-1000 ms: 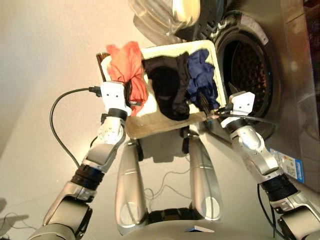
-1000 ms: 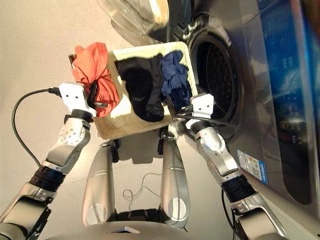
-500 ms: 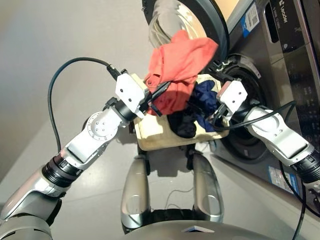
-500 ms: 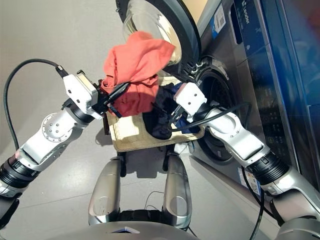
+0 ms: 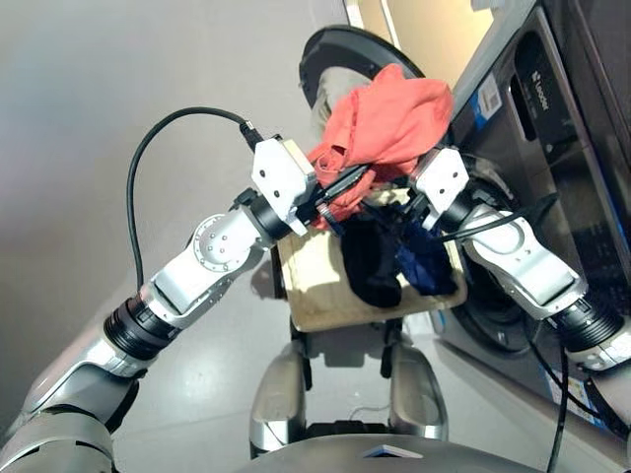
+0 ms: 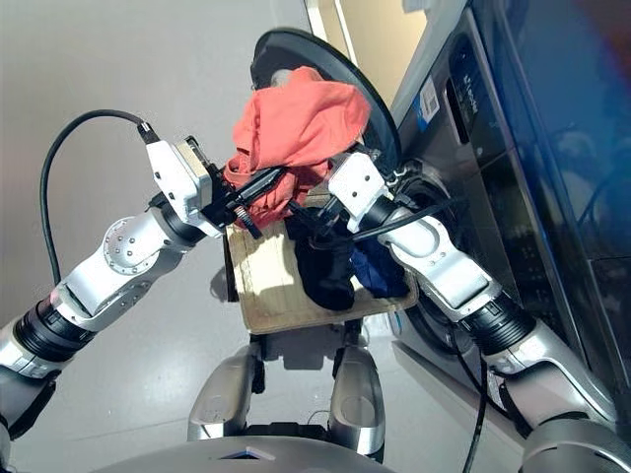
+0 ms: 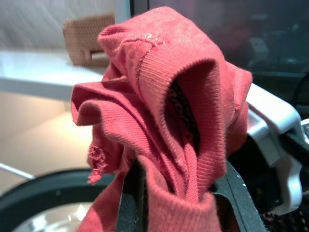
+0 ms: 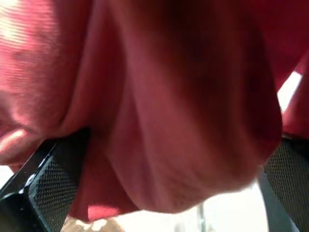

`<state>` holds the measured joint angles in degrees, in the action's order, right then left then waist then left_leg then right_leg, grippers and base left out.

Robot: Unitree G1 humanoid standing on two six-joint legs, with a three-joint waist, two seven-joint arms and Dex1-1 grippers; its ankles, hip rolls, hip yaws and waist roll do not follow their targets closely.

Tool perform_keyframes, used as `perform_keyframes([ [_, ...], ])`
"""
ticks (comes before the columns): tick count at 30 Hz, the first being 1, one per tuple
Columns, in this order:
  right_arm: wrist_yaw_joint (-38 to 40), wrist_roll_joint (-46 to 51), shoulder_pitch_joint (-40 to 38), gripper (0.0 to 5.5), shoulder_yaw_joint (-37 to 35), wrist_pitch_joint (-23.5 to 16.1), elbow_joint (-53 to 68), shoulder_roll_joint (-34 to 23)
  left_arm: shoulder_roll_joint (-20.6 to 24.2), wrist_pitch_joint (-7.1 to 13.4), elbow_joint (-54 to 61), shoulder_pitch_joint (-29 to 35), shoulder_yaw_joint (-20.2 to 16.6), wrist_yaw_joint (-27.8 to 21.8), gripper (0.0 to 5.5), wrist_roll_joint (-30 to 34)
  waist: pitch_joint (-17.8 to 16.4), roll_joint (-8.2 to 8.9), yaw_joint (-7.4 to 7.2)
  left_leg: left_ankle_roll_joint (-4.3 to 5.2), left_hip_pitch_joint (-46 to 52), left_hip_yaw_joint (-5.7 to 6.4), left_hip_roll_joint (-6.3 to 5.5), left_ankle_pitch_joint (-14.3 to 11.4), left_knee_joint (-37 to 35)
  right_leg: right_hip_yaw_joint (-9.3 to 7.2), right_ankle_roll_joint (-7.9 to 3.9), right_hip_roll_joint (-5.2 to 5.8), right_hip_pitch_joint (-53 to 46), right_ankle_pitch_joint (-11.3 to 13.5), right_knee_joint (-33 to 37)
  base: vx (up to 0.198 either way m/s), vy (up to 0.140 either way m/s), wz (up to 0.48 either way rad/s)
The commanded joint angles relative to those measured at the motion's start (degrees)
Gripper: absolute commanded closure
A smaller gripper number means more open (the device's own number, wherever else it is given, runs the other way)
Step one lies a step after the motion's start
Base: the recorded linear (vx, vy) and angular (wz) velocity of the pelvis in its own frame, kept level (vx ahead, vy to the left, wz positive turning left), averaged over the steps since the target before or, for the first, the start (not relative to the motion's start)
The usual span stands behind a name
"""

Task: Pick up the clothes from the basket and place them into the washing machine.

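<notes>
1. Washer (image 6: 493, 128) stands with door (image 6: 340, 79) open.
2. Basket (image 5: 325, 286), just beside the washer's porthole, holds black (image 5: 370, 261) and navy (image 5: 429, 266) garments.
3. Red garment (image 5: 389, 123) hangs above basket, pinched by left gripper (image 5: 340, 187); right gripper (image 5: 409, 212) under it, fingers apart around cloth.

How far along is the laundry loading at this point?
Nothing is loaded yet. In hand: the left gripper holds the coral-red garment raised before the washing machine, whose door stands open. Left: the black garment and navy garment remain in the basket.
</notes>
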<state>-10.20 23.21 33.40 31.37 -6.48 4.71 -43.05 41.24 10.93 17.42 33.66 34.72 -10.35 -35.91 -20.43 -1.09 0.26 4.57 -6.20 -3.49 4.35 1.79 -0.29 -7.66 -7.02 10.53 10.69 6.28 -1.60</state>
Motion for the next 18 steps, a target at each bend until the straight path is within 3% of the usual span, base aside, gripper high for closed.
perform_keyframes([
  [1, -0.1, -0.9, 1.7, 0.0, 1.8, -1.9, 1.0, 4.2, -2.2, 3.1, 5.3, -0.3, 1.1, -0.7, 5.5, 0.3, 5.6, 2.64, 0.82, -0.48, 0.1, -2.06, -2.42, 2.7, -3.9, 1.68, -4.12, 2.25, -2.3, -0.1, 0.8, 0.0, 0.0, 0.0],
  [18, -1.2, -0.4, 1.0, 0.0, 2.9, -1.6, 0.7, 7.7, -3.3, 3.1, 5.3, -1.1, 0.6, -0.4, 5.5, 1.1, 6.1, 3.2, 1.46, -0.85, 0.9, -2.01, -2.43, 2.3, -3.8, 1.72, -4.45, 2.77, -3.0, -0.1, 1.1, 0.0, 0.0, 0.0],
])
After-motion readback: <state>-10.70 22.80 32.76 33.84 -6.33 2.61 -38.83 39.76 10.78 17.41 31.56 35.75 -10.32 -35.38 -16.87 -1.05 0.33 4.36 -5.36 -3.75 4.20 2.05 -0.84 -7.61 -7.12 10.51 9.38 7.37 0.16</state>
